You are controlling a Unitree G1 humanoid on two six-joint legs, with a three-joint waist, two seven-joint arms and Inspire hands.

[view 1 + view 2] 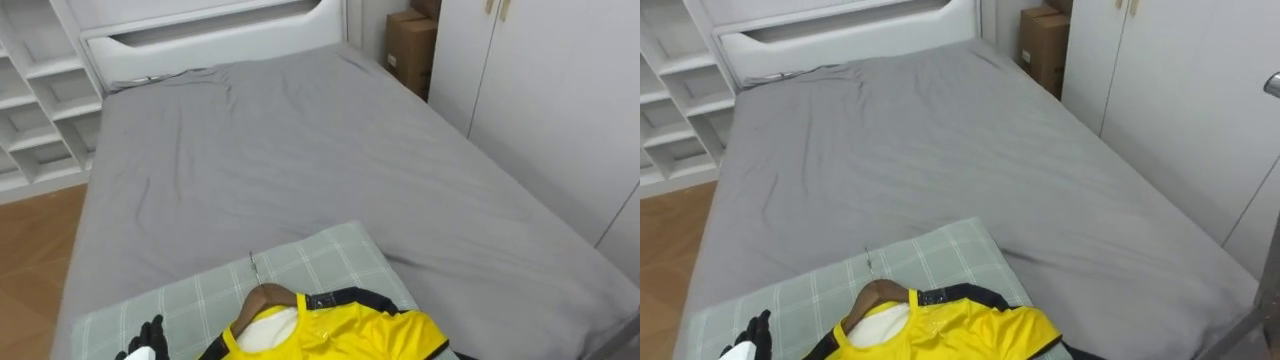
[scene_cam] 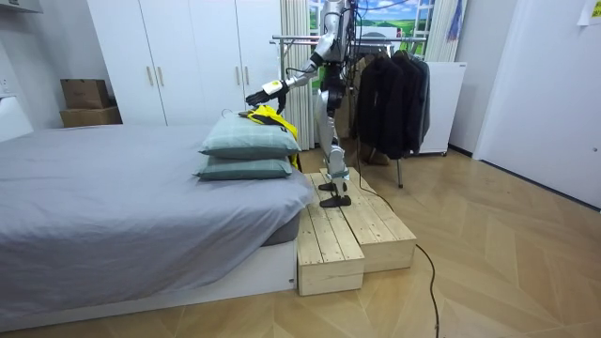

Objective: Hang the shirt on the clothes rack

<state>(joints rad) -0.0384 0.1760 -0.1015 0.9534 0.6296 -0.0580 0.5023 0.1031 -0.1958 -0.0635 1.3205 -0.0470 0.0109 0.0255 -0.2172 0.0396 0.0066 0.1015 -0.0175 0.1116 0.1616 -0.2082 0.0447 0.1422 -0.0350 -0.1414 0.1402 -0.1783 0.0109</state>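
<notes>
By the grey bed's (image 1: 300,150) foot edge, the left hand (image 1: 148,338), fingers apart, hovered just left of the crosswise yellow shirt (image 1: 340,335) on its brown wooden hanger (image 1: 268,296).

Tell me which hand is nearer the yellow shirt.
Left. The left hand hovers over the pillow, just left of the yellow shirt; the right hand I cannot place.
</notes>
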